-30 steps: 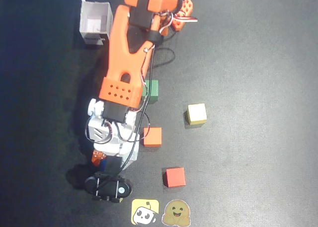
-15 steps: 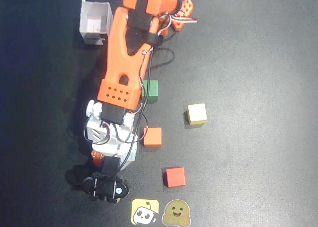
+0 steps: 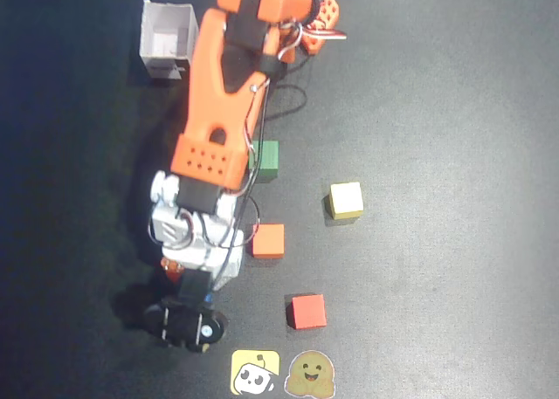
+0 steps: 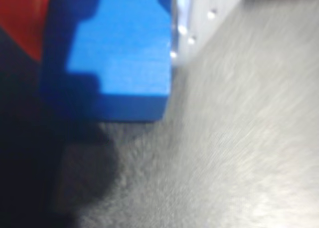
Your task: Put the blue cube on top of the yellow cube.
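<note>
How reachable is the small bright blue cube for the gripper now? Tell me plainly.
Likely yes: the wrist view shows the small bright blue cube close up with nothing in front of it. The overhead view has the gripper over that spot, hiding the cube. Jaws closed, most likely on the cube.

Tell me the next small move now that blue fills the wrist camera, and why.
Probably lift the blue cube. In the wrist view it sits close against the gripper, resting on the mat, with the jaws most likely closed on it. The yellow cube stands bare-topped, up and right of the gripper in the overhead view.
</note>
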`<state>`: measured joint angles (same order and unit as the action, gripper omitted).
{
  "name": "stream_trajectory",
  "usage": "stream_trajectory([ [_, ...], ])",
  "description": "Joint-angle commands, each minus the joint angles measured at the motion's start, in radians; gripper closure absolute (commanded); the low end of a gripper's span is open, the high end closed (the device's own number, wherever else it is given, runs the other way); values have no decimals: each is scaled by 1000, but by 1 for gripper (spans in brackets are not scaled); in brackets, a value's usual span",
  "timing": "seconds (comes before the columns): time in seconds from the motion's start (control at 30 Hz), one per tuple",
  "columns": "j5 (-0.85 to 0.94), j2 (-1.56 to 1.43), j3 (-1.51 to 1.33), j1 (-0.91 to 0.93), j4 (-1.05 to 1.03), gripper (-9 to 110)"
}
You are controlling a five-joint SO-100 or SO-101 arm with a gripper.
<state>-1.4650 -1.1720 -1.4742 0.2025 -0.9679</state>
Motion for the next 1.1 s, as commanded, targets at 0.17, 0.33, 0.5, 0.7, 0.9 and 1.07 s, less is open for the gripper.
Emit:
stream_trajectory([
  [0.17,-58,-310,-54,-17,-147,93],
  [0.33,-94,-465,-160,-78,-175,93],
  [0.5,-120,-598,-281,-183,-172,93],
  [0.7,-163,-684,-367,-314,-170,93],
  [0.9,-262,-765,-494,-442,-123,93],
  [1.07,-319,-808,-589,-525,-54,93],
])
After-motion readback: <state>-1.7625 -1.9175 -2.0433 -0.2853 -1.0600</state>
